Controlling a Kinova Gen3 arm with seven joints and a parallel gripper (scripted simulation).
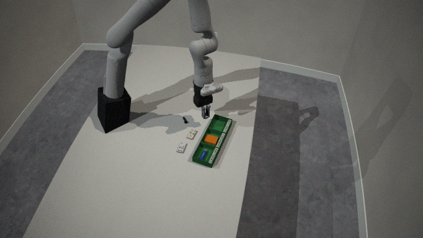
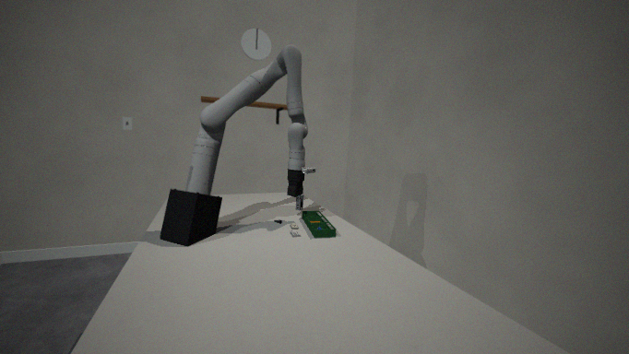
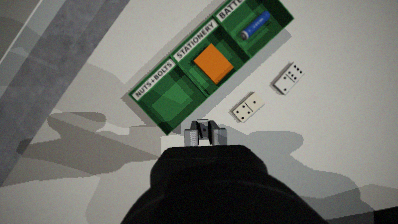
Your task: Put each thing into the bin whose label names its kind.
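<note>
My gripper (image 1: 205, 116) (image 2: 300, 208) (image 3: 203, 128) is above the table beside the NUTS+BOLTS bin (image 1: 218, 124) (image 3: 172, 102), which looks empty. Its fingers seem shut on a small dark thing, hard to make out. A blue battery (image 1: 203, 154) (image 3: 256, 25) lies in the bin labelled "BATTE...". An orange block (image 1: 211, 139) (image 2: 314, 222) (image 3: 214, 63) is in the STATIONERY bin. A black bolt (image 1: 185, 120) (image 2: 278, 221) lies on the table, hidden in the wrist view. A cream domino (image 1: 191, 134) (image 2: 294, 226) (image 3: 248, 107) and a white domino (image 1: 181, 147) (image 2: 295, 233) (image 3: 287, 78) lie beside the bins.
The three green bins are joined in one row, with labels along the side away from the dominoes. The arm's black base (image 1: 113, 111) (image 2: 191, 217) stands left of the things. The table (image 1: 139, 192) (image 2: 277, 295) has an edge beyond the labelled side.
</note>
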